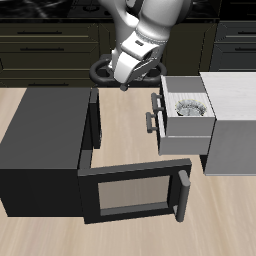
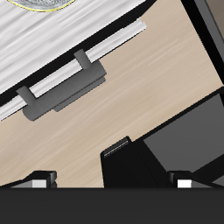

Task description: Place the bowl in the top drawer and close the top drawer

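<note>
Bowl (image 1: 188, 106): small, silvery-grey, speckled rim; sits inside the top drawer, much smaller than the cavity; in the wrist view only an arc of its rim (image 2: 44, 4) shows at the frame edge
Black box door (image 1: 135, 192): nearest the table's front edge; glass-fronted, swung open, bar handle at its free end; not part of the task
Black box (image 1: 45, 140): large, behind its door, interior facing the drawer side
Top drawer (image 1: 185, 132): light grey, pulled well out from its cabinet, pale inside visible around the bowl
Drawer handle (image 1: 153, 117): dark grey bar on the drawer front; clear in the wrist view (image 2: 63, 87), nothing touching it
Gripper (image 1: 128, 86): above the table between black box and drawer, farther back than the handle and apart from it
Fingers (image 2: 38, 181): two tips at the wrist view's edge, set well apart, nothing between them; judged spread and empty
Done: placing step looks complete, bowl resting in the drawer, released
Left: drawer not yet shut; a push on the front or handle is called for
Risk: open black box door stands close to the drawer's path side; approach wants care
</note>
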